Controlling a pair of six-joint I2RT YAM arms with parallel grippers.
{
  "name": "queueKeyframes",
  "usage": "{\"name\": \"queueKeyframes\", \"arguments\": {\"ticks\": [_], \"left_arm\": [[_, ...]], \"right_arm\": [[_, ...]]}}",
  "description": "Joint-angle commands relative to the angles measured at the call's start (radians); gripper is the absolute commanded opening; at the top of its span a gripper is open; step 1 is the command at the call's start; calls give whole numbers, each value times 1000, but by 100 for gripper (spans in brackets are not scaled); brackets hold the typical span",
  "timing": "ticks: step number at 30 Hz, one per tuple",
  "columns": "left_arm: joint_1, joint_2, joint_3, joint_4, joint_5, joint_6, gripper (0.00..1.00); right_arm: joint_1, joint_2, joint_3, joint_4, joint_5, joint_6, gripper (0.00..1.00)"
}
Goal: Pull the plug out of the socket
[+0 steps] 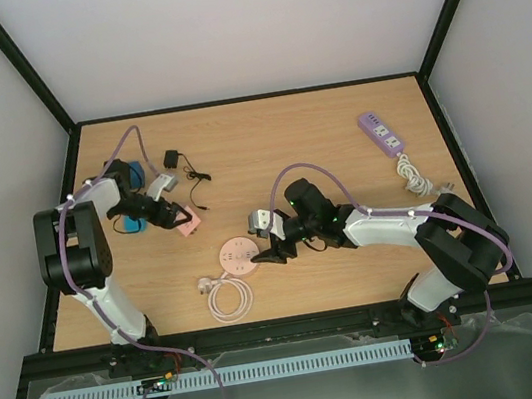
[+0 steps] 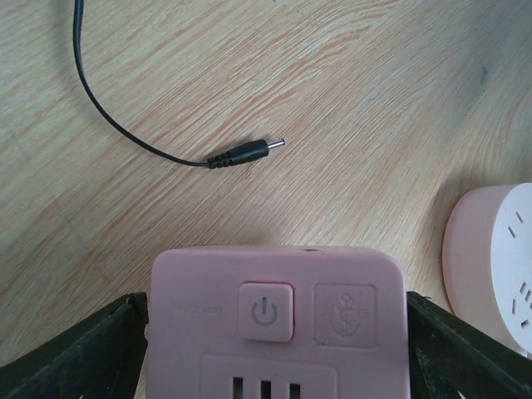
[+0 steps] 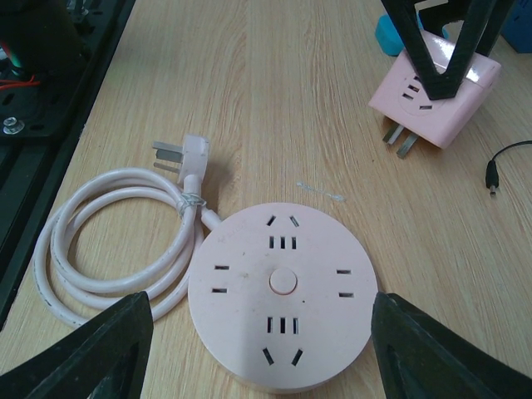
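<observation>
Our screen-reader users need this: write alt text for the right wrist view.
A round pink socket hub, nothing plugged in, lies on a wooden table between the black fingers of the open right gripper. Its coiled white cable lies left; a pink adapter plug, prongs bare, sits apart at upper right.

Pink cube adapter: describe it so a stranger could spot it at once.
On the wooden table, look left of centre to the left gripper. The pink cube adapter lies between its fingers; unlike the round pink power strip, it is square, with a power button and bare prongs.
</observation>
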Motion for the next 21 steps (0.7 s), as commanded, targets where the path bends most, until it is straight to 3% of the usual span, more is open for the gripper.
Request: {"name": "queueKeyframes", "arguments": {"ticks": [1, 12, 21], "left_arm": [[9, -52, 18, 20, -22, -13, 82], [10, -95, 21, 41, -47, -30, 82], [12, -129, 3, 18, -71, 7, 75]], "right_arm": [[3, -15, -10, 2, 4, 8, 71], [3, -18, -12, 2, 6, 8, 72], [3, -21, -18, 6, 6, 7, 73]]}}
